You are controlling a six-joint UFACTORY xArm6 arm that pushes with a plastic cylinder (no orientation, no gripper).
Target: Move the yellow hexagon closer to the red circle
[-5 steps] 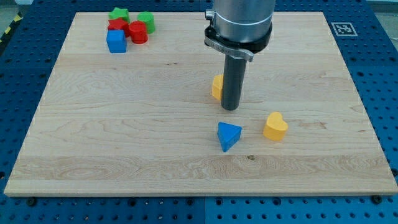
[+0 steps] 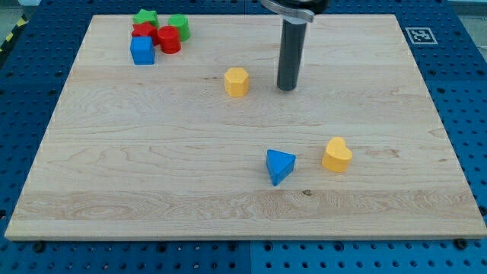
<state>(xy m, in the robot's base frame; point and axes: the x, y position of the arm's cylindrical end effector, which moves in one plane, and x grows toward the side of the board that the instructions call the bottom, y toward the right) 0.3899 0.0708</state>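
- Camera view: wooden board (image 2: 152, 167) lying on a blue pegged table (image 2: 15, 114).
- Yellow hexagon (image 2: 237, 81) sitting on the board just to the view's left of my tip (image 2: 287, 88), apart from it, with bare wood showing between the two.
- No pincer on this arm: only a straight dark rod (image 2: 291, 53) coming down from the view's top, with nothing to open or close, holding nothing and touching no block.
- Red circle (image 2: 169, 39) well to the view's upper left of the yellow hexagon, in a tight cluster near the board's top left corner.
- In that cluster, packed beside the red circle: one more red block (image 2: 143, 31), shape unclear; a green star (image 2: 145, 17); a second green block (image 2: 179, 25), shape unclear; a blue cube (image 2: 142, 51) at the cluster's lower left.
- Blue triangle (image 2: 279, 166) well below and to the view's right of the yellow hexagon.
- Yellow heart (image 2: 336, 154) farther to the view's right of the hexagon, just beside the blue triangle.
- Count: two yellow, two red, two green, two blue; eight blocks in all.
- Black-and-white marker (image 2: 418, 35) at the board's top right corner, far to the view's right of the yellow hexagon.
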